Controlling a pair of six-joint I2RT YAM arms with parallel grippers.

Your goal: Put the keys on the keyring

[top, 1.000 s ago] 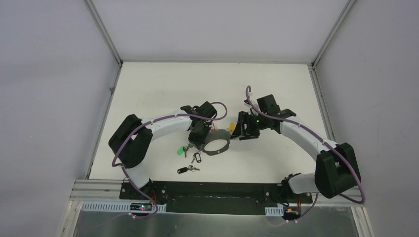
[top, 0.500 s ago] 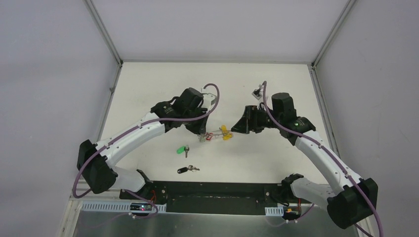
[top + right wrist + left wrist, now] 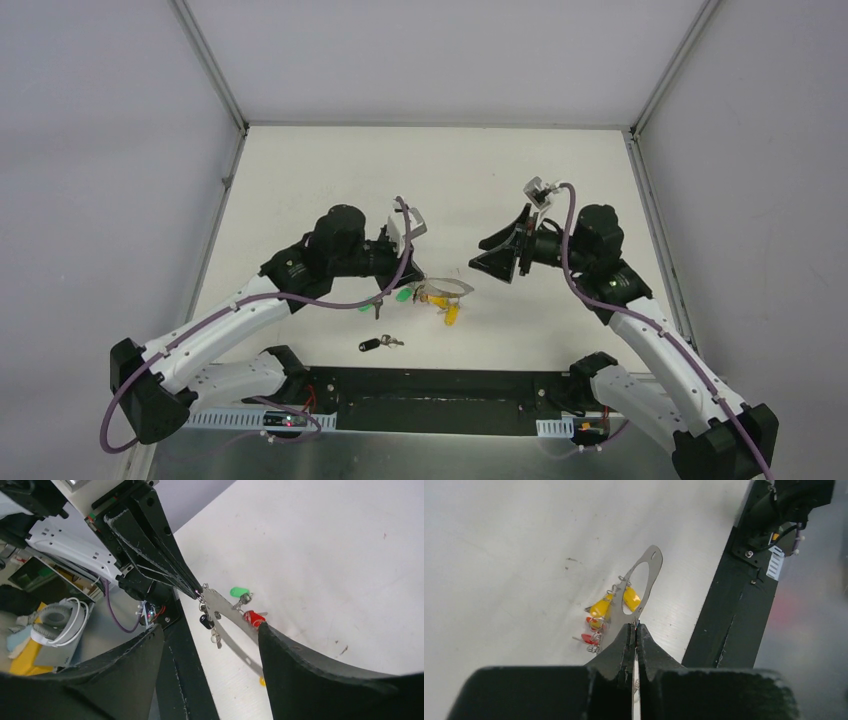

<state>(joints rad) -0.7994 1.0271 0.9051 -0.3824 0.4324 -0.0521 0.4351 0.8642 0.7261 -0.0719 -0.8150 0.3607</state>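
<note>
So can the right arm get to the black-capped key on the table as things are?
Probably, though not directly. The right gripper is open and empty and the black-capped key lies uncovered, but the keyring clamped in the left gripper hangs between them, so it would have to go around.

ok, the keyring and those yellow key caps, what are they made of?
Keyring: looks like thin sheet metal, a flat matte grey band with a faint sheen. Yellow caps: probably plastic, going by the glossy, saturated colour and small highlights.
</note>
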